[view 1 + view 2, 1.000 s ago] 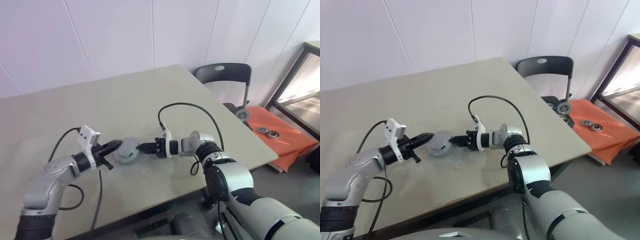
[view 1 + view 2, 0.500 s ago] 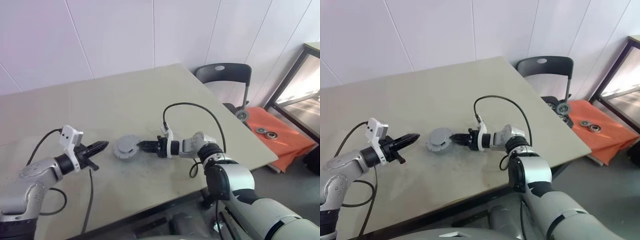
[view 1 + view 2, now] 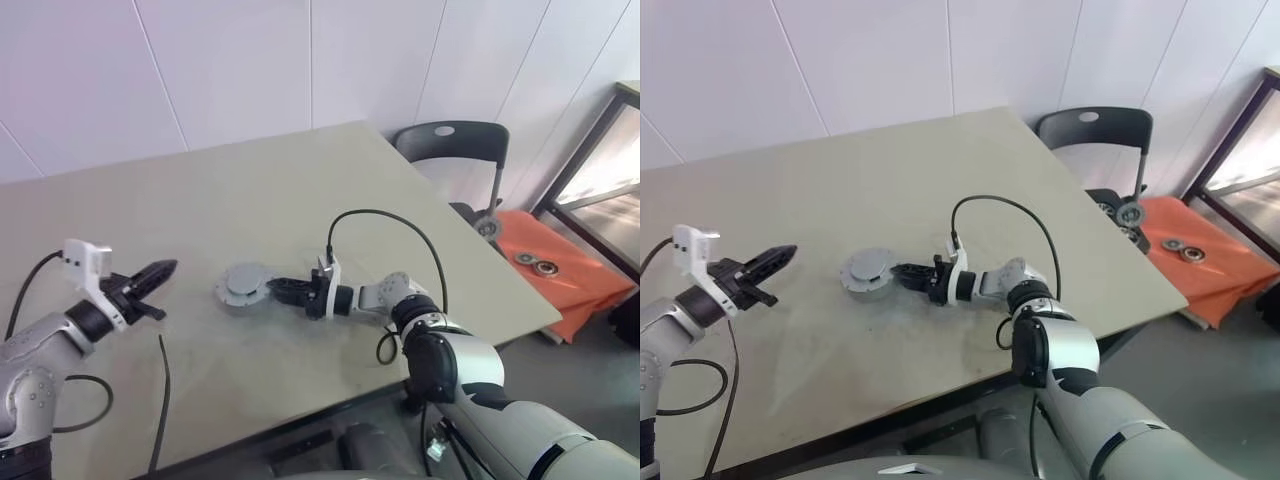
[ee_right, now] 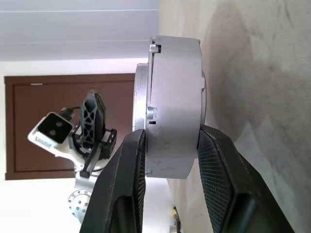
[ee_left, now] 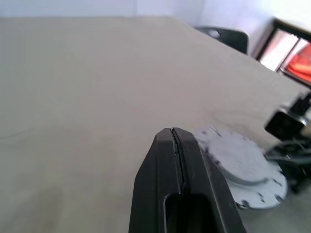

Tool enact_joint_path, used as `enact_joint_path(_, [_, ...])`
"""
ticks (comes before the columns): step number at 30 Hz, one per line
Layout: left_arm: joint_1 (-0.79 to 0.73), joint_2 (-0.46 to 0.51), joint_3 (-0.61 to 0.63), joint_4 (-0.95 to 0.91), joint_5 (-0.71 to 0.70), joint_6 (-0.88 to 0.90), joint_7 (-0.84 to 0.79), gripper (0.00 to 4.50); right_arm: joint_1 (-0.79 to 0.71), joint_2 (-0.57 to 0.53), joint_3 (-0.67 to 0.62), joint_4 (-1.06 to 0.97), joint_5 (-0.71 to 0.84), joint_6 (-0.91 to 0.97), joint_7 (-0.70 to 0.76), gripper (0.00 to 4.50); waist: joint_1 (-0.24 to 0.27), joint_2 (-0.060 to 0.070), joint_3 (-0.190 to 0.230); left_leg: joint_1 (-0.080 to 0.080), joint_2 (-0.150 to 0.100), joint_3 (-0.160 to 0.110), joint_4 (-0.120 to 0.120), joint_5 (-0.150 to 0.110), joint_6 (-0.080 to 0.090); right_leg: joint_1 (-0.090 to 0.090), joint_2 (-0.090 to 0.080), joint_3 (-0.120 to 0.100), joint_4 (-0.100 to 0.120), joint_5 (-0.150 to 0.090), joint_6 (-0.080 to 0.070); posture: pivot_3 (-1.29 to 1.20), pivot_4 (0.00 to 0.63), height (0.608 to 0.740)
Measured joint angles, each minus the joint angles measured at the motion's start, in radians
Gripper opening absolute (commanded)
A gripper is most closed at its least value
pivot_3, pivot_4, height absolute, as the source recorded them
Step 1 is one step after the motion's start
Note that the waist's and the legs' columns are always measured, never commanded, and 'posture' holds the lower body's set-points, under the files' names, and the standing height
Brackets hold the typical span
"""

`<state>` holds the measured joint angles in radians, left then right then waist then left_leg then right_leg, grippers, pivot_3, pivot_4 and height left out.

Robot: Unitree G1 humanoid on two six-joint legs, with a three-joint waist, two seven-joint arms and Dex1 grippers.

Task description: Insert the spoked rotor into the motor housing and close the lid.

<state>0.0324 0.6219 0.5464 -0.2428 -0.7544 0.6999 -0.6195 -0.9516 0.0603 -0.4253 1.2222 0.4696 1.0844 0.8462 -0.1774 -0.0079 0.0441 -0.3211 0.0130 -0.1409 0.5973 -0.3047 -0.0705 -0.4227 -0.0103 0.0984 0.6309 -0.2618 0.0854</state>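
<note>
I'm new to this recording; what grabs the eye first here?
The round grey motor housing with its lid on, mid-table, pinched at its edge by the right hand. The left hand, shut and empty, hovers apart from it. An orange mat with discs lies on the floor beside a black chair.

Left arm out to the robot's left, bent at the elbow, forearm reaching forward, raised above the tabletop. Left gripper [image 3: 160,268] points roughly level toward the middle, its two black fingers [image 5: 182,160] pressed together, nothing between them. White camera block sits on top of the left wrist. Right arm reaches forward and across to the left, forearm low near the table, wrist turned so the right gripper [image 3: 275,285] points leftward, about level. Its fingers [image 4: 129,160] are partly apart and clamp the motor housing [image 4: 172,121] by its two flat faces. The two grippers are well apart.
</note>
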Motion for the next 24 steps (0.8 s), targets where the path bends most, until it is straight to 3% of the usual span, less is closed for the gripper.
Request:
enact_joint_path(8, [0.054, -0.108, 0.08, 0.054, -0.05, -0.002, 0.088, 0.0, -0.036, 0.017, -0.034, 0.001, 0.034, -0.005, -0.016, 1.24, 0.012, 0.001, 0.001, -0.002, -0.001, 0.0, 0.0, -0.001, -0.004, -0.002, -0.001, 0.0, 0.0, 0.0, 0.0, 0.0, 0.0, 0.74])
enact_joint_path(15, [0.093, -0.201, 0.048, 0.061, -0.062, -0.008, 0.117, 0.0, -0.09, 0.006, -0.049, -0.001, 0.058, 0.002, -0.015, 1.24, 0.049, 0.001, 0.001, -0.003, -0.001, 0.0, 0.002, -0.001, -0.005, -0.002, -0.001, 0.0, 0.0, 0.0, 0.0, 0.0, 0.0, 0.74])
enact_joint_path(23, [0.079, -0.294, 0.0, 0.058, -0.13, 0.014, 0.141, 0.0, -0.113, -0.007, -0.039, -0.003, 0.058, 0.02, -0.012, 1.24, 0.056, 0.0, 0.0, -0.004, -0.001, 0.0, 0.005, -0.001, -0.005, -0.002, -0.001, 0.0, 0.001, 0.0, 0.0, 0.0, 0.0, 0.74])
enact_joint_path(24, [0.077, -0.306, -0.01, 0.049, -0.137, 0.016, 0.143, 0.19, -0.115, -0.008, -0.037, -0.003, 0.058, 0.02, -0.01, 1.24, 0.055, 0.0, 0.0, -0.005, -0.001, 0.0, 0.006, -0.001, -0.005, -0.002, -0.001, 0.0, 0.002, 0.0, 0.0, 0.0, 0.0, 0.74])
